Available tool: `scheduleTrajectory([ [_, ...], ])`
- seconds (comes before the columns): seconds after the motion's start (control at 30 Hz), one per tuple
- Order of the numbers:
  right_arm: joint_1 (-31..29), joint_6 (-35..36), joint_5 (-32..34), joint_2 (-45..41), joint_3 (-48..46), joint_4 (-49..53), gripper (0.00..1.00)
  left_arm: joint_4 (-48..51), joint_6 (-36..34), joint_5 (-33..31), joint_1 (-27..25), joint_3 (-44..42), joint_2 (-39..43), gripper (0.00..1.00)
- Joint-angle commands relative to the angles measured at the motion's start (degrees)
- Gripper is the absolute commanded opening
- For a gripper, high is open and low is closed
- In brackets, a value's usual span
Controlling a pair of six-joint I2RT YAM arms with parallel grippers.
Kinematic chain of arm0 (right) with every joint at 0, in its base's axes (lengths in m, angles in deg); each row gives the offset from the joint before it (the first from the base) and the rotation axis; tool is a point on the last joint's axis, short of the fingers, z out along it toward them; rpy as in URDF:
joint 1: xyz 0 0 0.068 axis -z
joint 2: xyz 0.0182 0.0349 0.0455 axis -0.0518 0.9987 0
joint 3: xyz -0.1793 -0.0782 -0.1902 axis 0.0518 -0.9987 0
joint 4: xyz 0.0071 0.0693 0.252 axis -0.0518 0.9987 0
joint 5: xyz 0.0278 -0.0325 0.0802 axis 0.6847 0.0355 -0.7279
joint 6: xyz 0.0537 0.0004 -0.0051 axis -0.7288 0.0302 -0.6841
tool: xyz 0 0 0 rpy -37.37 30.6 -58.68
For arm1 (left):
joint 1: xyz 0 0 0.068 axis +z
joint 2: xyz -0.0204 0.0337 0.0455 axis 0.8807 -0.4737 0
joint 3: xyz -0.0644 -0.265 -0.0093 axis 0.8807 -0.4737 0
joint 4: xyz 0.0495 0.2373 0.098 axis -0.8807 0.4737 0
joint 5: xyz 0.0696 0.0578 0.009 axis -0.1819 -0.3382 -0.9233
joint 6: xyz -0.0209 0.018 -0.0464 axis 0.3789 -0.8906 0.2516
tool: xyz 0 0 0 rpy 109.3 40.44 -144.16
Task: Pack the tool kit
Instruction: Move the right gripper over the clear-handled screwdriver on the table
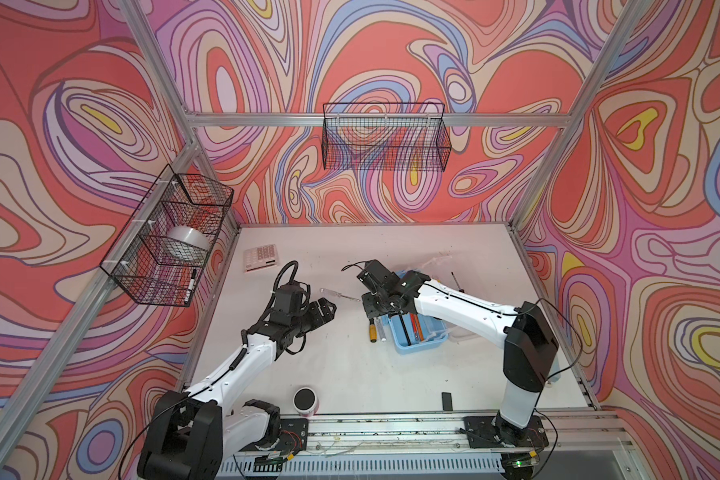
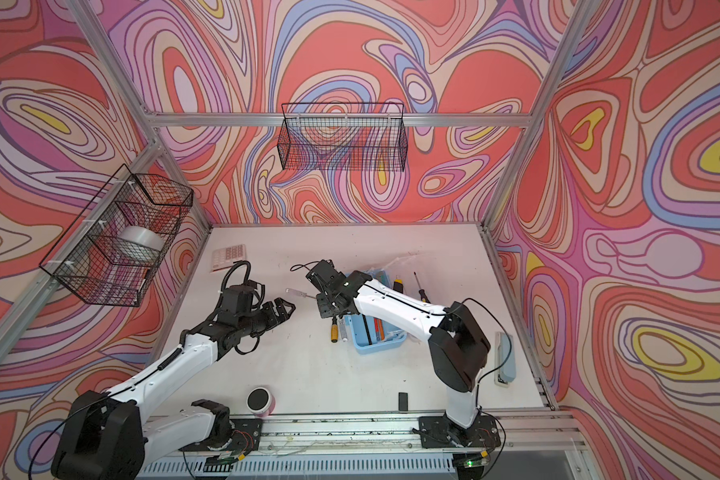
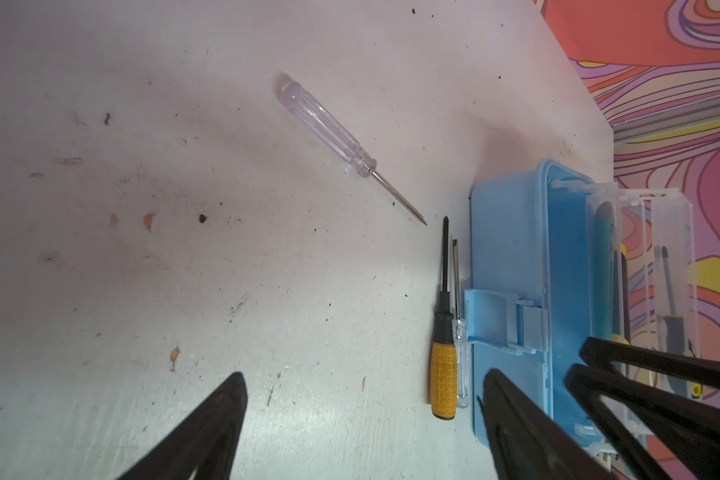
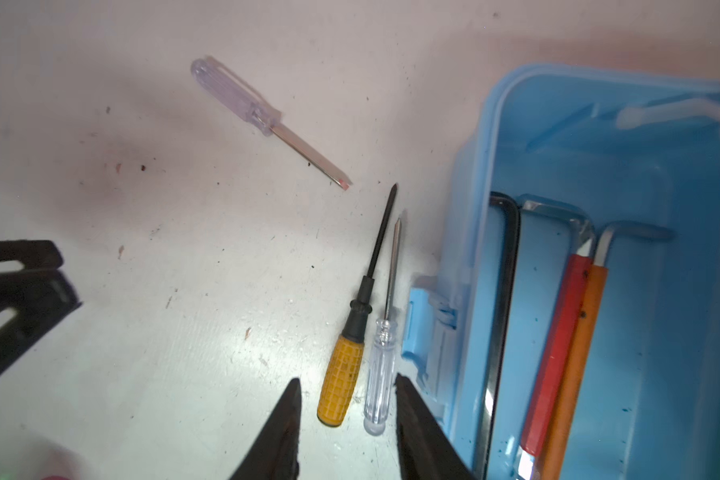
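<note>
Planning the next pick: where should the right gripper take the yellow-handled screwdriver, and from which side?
Take the yellow-handled screwdriver by its ribbed handle, the thickest part, from straight above, since it lies flat on the table. The small clear screwdriver lies close alongside, toward the blue case, so one finger probably must enter that narrow gap.

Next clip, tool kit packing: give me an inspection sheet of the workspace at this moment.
Surface: white table, scuffed and speckled.
Job's things: blue case open, hex keys inside; yellow-handled screwdriver and clear-handled screwdriver side by side at its latch side; purple-tinted screwdriver lying apart; black-handled screwdriver behind the case.
Clutter: calculator, stapler, round pink container, small black block.
Hands: left hand open, holding nothing; right hand part open, fingers well above the table, holding nothing.
Cables: corrugated loop at left wrist, black cable along right arm; both off the tools.
Surroundings: side basket holds tape roll and marker; back basket: nothing seen.
</note>
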Motion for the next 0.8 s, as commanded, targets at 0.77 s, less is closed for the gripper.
scheduleTrajectory([
  [0.77,1.58,21.24,-0.44,21.82,19.49,-9.63,0.40,0.21,2.96,-0.43,5.64,-7.69,7.10,0.88],
])
